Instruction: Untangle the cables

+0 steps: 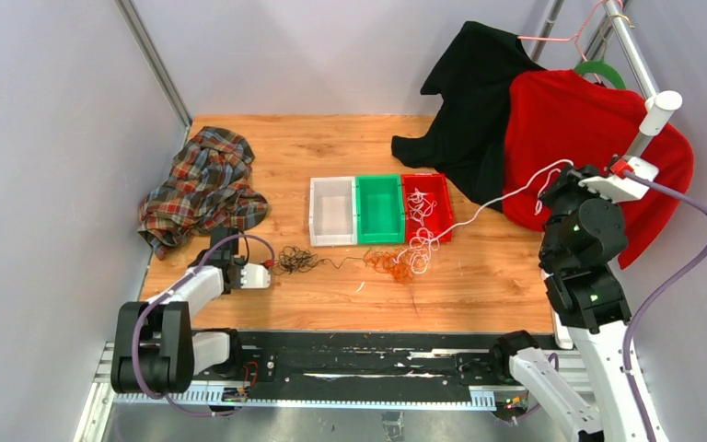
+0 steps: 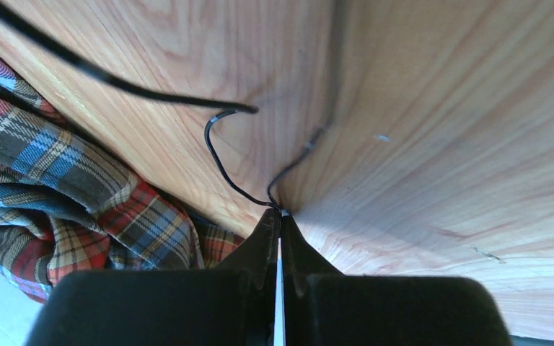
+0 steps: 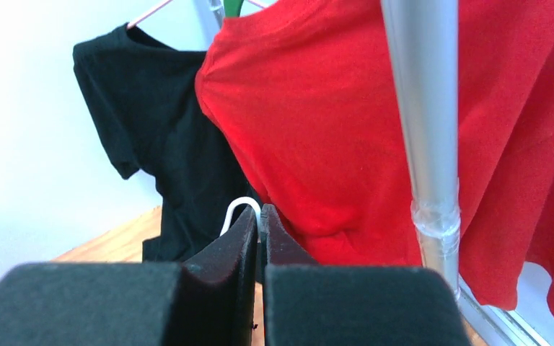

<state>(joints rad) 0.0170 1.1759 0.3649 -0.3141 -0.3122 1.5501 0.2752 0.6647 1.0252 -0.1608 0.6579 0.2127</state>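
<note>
Two arms work a knot from opposite ends. The left pincer (image 2: 281,216), pressed together low over the wooden worktop (image 1: 479,285) near a crumpled plaid shirt (image 1: 202,184), pinches a hair-thin black cable (image 2: 220,162). The right pincer (image 3: 258,216), raised in front of a hanging red T-shirt (image 1: 580,120), is clamped on a small loop of thin white cable (image 1: 506,195).

The white cable runs in a loose curve down to a snarl just in front of the red plastic bin (image 1: 423,179). There it mixes with a thin orange cable (image 1: 387,262), and more white wire lies inside the bin. The black cable's bundle sits near the left pincer, with one strand trailing toward the heap.

The step in hand appears to be drawing the white cable free. It likely calls for a slow, steady lift while the left grip anchors the black strand low. If the whole heap starts to drag or cinch, easing off would be wiser than pulling harder.
</note>
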